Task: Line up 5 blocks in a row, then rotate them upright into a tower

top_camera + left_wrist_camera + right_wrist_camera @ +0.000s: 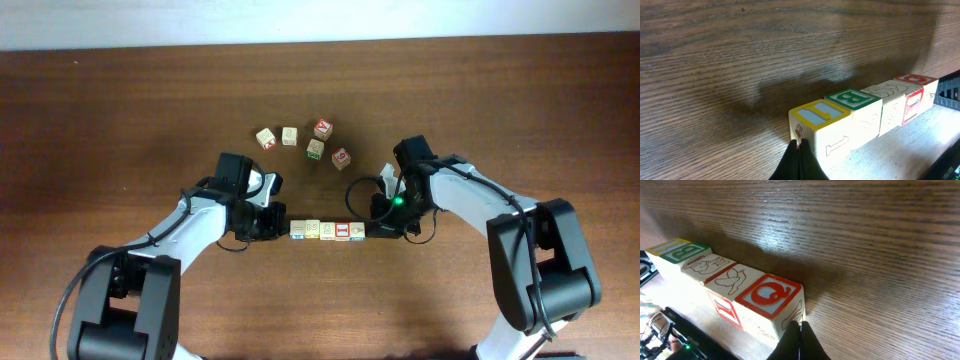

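Five pale wooden blocks lie in a tight row (pixel 328 231) at mid-table. From the left they are a yellow-framed block (pixel 820 116), a green B block (pixel 852 98), two with line drawings, and a red Q block (pixel 769 293) at the right end. My left gripper (pixel 274 228) is shut, its tips (pixel 800 150) pressed against the yellow block's end face. My right gripper (pixel 379 230) is also shut, its tips (pixel 800 330) touching the Q block's end face. Neither gripper holds anything.
Several loose cubes sit farther back: a pale pair (pixel 277 137), a red-topped one (pixel 322 128), a dark-green-printed one (pixel 315 149) and a red-printed one (pixel 341 157). Both arms reach in from the near edge, one on each side of the row.
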Tool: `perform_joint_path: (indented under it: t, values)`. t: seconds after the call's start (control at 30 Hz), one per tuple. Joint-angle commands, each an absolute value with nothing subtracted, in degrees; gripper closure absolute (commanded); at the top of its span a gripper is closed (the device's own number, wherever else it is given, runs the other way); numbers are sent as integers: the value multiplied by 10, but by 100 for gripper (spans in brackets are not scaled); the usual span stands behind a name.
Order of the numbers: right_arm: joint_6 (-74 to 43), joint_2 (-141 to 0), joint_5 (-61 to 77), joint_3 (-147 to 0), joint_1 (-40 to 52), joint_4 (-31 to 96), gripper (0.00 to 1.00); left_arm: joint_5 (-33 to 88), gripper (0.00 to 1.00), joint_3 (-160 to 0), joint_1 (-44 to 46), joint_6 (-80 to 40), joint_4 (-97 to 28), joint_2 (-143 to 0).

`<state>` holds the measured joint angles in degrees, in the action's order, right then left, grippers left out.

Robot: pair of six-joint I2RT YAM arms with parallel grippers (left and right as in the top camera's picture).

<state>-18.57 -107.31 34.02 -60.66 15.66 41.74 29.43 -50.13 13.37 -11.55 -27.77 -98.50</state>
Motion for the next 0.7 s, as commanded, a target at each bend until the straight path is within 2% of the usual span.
perform_joint_path:
  t: [0.0, 0.67]
  values:
    - [-173, -1062, 361, -603, 162, 417, 96, 309, 100, -496, 132, -106, -276, -990]
    - [-170, -1019, 377, -604, 163, 425, 96, 318, 100, -496, 132, -106, -274, -990]
